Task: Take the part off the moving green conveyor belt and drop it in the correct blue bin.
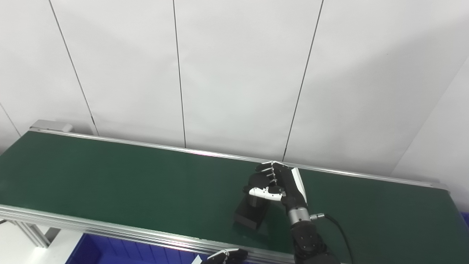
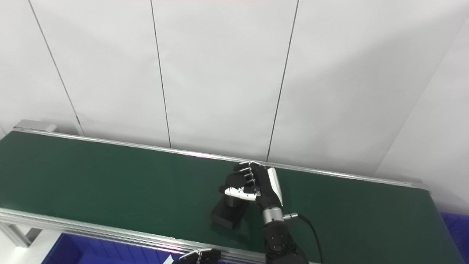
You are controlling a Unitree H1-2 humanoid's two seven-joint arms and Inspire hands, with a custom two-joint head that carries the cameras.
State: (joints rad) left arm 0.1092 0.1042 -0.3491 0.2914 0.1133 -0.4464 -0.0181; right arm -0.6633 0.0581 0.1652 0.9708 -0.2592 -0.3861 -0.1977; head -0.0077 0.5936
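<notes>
A black block-shaped part (image 1: 250, 213) lies on the green conveyor belt (image 1: 110, 176), also seen in the right eye view (image 2: 228, 212). My right hand (image 1: 275, 182) is over the part's far end with fingers curled around its top; the part still rests on the belt. My left hand (image 1: 224, 257) shows only as fingertips at the bottom edge, below the belt's near rail, and its state cannot be read.
A blue bin (image 1: 110, 251) sits below the belt's near rail at bottom left. Another blue bin edge (image 2: 456, 227) shows at the far right. A white panelled wall stands behind the belt.
</notes>
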